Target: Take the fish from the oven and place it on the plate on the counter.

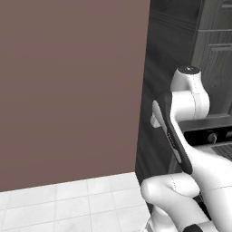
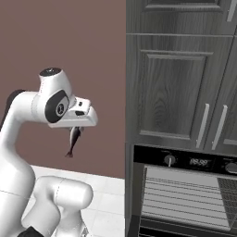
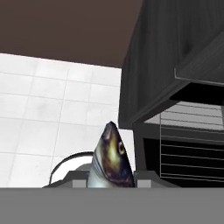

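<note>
Now gripper closed on the fish, held by its upper end, body hanging straight down in the air in front of the brown wall. To the right, well apart: oven with door open, wire racks visible, below dark cupboard doors. Underneath, white floor tiles.

The fish is silvery grey with a dark olive-brown head and a yellowish eye. The oven has a black control strip and pale wire racks. The cupboards are dark grey wood grain, the wall dull reddish-brown, the floor white tile.
</note>
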Controlling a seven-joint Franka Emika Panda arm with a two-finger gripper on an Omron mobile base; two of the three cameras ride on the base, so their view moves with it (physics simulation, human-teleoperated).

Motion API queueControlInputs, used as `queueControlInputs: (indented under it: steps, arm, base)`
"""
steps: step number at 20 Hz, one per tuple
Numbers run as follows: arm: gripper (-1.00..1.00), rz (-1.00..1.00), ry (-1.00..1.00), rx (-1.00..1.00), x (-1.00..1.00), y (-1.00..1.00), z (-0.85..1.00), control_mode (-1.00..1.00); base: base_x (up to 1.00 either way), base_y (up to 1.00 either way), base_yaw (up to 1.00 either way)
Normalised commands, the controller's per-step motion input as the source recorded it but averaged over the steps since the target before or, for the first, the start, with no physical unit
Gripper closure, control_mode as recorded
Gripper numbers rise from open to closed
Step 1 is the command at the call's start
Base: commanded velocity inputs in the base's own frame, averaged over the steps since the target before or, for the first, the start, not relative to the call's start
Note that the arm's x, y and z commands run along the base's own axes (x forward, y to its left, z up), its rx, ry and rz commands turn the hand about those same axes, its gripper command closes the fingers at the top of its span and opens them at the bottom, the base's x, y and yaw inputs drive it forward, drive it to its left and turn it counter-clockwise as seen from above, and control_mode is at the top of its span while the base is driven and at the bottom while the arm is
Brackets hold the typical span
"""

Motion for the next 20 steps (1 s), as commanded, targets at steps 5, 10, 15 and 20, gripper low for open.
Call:
queueControlInputs:
  steps: [5, 10, 15, 20]
  arm:
    - [1.0, 0.05, -0.13, 0.0, -0.04, 0.27, 0.03, -1.0]
    - [1.0, 0.04, -0.18, 0.0, -0.1, 0.17, 0.16, -1.0]
    - [1.0, 0.02, -0.2, 0.06, 0.0, 0.08, 0.04, -1.0]
    - [1.0, 0.0, -0.13, 0.15, 0.01, 0.01, 0.0, -1.0]
  base:
    - [0.0, 0.0, 0.0]
    - [0.0, 0.0, 0.0]
    - [0.0, 0.0, 0.0]
    - [0.0, 0.0, 0.0]
